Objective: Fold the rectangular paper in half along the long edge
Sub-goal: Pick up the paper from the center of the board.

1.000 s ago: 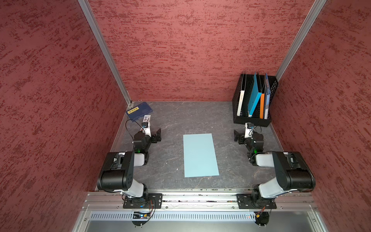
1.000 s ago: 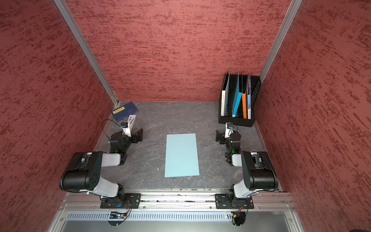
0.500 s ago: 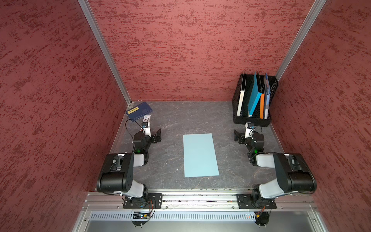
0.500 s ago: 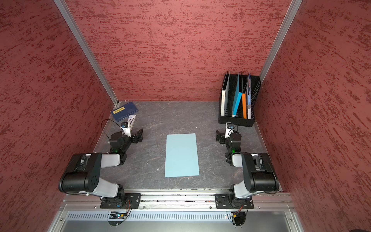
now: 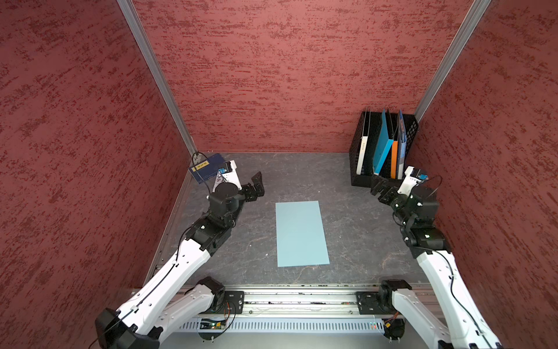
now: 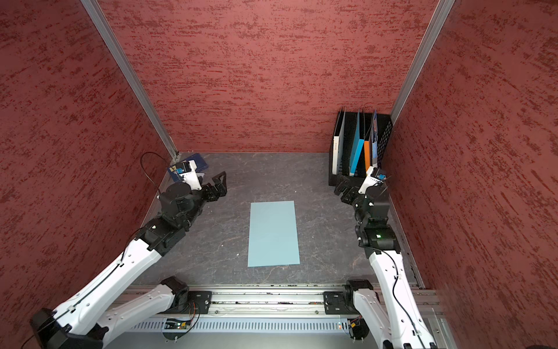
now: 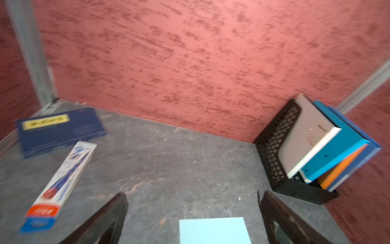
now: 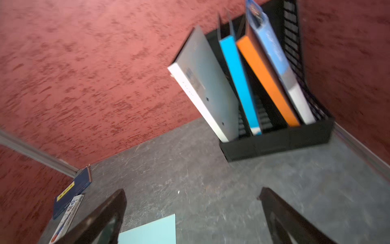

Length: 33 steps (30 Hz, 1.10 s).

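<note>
Tabletop: dark grey and veined, it is carrying everything; the arms are covering its near corners.
File rack: black mesh, it is standing in the far right corner, holding leaning folders; in both top views the right wrist is covering its near right corner.
Rectangular paper: pale blue, it is lying flat and unfolded mid-tabletop, long edges running away from you, between the arms and touching neither; each wrist view is cutting it off to one far end.
Navy booklet: it is lying flat in the far left corner; the left wrist is hiding part of it in both top views, and its yellow label is blurring beyond reading.
Slim box: white with red and blue print, it is lying by the booklet; whether they are touching you cannot tell, and the top views are hiding nearly all of it.
Left claw: it is gaping wide and gripping nothing, near the paper's far left corner; only its finger ends are entering the wrist view.
Right claw: it is spread fully and empty, just in front of the rack; blur is softening its wrist view.
</note>
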{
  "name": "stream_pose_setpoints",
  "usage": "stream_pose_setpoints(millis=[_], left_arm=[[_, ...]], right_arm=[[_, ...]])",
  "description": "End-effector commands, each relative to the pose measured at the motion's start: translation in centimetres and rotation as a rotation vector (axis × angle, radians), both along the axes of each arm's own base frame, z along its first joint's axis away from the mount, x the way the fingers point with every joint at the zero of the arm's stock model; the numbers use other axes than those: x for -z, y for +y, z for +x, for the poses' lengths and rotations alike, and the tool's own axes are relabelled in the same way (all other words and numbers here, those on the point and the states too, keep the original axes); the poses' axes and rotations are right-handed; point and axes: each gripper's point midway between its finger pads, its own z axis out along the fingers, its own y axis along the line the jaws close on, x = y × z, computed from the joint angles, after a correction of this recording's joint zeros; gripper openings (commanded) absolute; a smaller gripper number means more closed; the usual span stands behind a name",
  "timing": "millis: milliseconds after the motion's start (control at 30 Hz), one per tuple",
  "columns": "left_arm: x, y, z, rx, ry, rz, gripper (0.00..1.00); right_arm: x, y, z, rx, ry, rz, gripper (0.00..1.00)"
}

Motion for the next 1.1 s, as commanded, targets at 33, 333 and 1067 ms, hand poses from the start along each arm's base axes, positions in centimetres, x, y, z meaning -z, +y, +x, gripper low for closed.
stream_pose_setpoints(millis=[33,333,1067], left_arm=[[6.2,4.7,-2.9,-0.209,0.189,0.076,1.00],[8.8,-7.2,-1.0,0.145,0.368,0.280,1.00],[18.4,-9.1,-5.6,0.387,0.966,-0.320,1.00]], right_arm=[[3.1,0.2,-2.6,0.009,0.136,0.059,0.99],[6.7,6.5,-0.8,-0.223,0.417,-0.275,0.99],[12.2,18.0,-5.8,-0.663,0.426,-0.029,0.99]])
